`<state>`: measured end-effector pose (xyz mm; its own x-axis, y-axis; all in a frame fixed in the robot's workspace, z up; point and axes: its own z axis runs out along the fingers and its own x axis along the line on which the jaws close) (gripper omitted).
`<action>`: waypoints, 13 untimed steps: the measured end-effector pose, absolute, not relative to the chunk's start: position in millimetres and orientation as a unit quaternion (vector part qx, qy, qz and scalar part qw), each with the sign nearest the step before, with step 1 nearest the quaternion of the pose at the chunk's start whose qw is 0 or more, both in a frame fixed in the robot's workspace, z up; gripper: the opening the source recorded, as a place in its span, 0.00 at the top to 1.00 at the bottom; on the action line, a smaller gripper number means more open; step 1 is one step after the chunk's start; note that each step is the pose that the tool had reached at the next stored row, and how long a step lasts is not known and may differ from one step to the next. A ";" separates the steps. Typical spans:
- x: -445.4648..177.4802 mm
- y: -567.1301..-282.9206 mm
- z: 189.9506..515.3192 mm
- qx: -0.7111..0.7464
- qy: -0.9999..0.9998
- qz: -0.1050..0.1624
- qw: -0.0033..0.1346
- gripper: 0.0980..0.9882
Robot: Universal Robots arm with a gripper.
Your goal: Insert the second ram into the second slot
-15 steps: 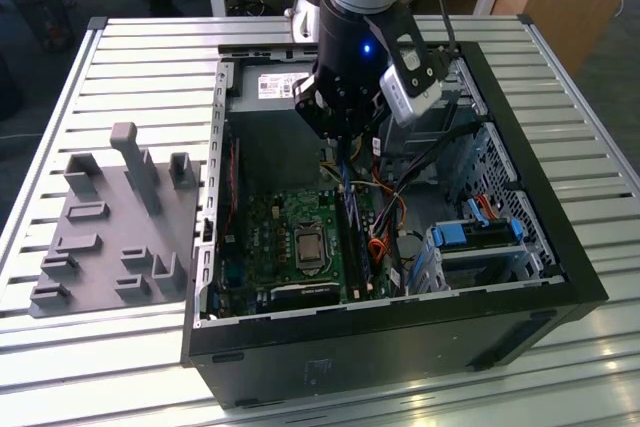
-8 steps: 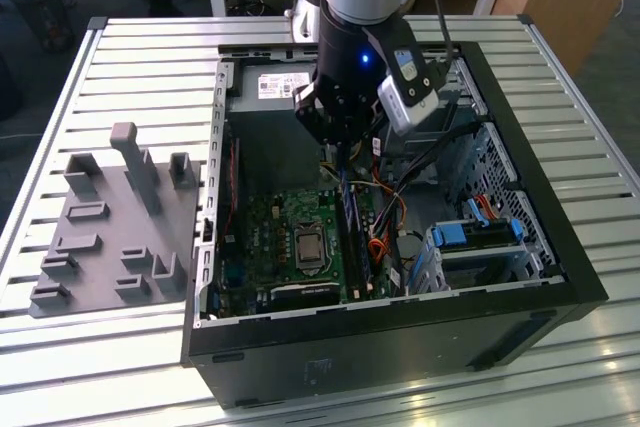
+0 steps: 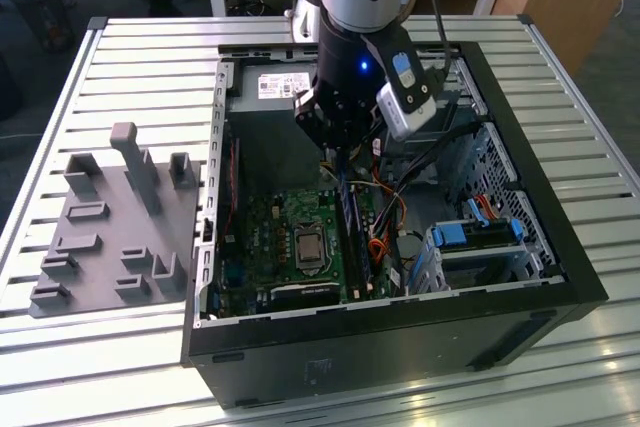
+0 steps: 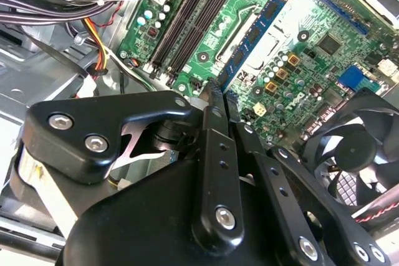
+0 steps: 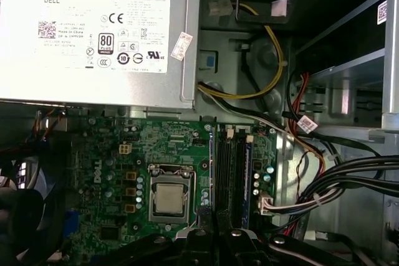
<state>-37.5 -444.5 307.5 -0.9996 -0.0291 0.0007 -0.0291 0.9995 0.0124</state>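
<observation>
**Deep in the case, the gripper pinches the second ram at the memory slots**

The arm reaches straight down into the open computer case (image 3: 560,247), which lies on its side on a slatted metal table (image 3: 130,47). The gripper (image 3: 335,162) sits low over the motherboard (image 5: 112,154), just in front of the power supply (image 5: 93,35).

In the second wrist view, the gripper (image 4: 221,95) has its two black fingers (image 4: 212,147) drawn almost together. The near end of the second ram (image 4: 252,34) is caught in the thin gap between their tips. The blue stick with dark chips stands on edge and runs away from the fingertips along the board.

In the first wrist view the second ram (image 5: 212,172) shows edge-on as a thin dark line. It lies between the CPU socket (image 5: 169,199) and the black memory slots (image 5: 230,179), right beside both. From these views I cannot tell whether it is fully pressed home.

In the exterior view the second ram (image 3: 350,232) stands upright, just to the right of the socket.

A black fan (image 4: 358,147) sits near the gripper. Bundled cables (image 5: 349,179) cross beyond the slots. Blue drive-bay latches (image 3: 450,235) sit further to the exterior view's right. A grey holder block (image 3: 110,227) rests on the table at that view's left, right beside the case.
</observation>
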 end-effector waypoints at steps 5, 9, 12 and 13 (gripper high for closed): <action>-37.5 -444.4 303.4 0.014 -1.000 -0.006 0.000 0.96; -37.5 -444.5 301.1 0.014 -1.000 -0.006 0.000 0.96; -37.5 -444.5 299.9 0.014 -1.000 -0.006 0.001 0.96; -37.5 -444.5 299.3 0.014 -1.000 -0.006 0.001 0.96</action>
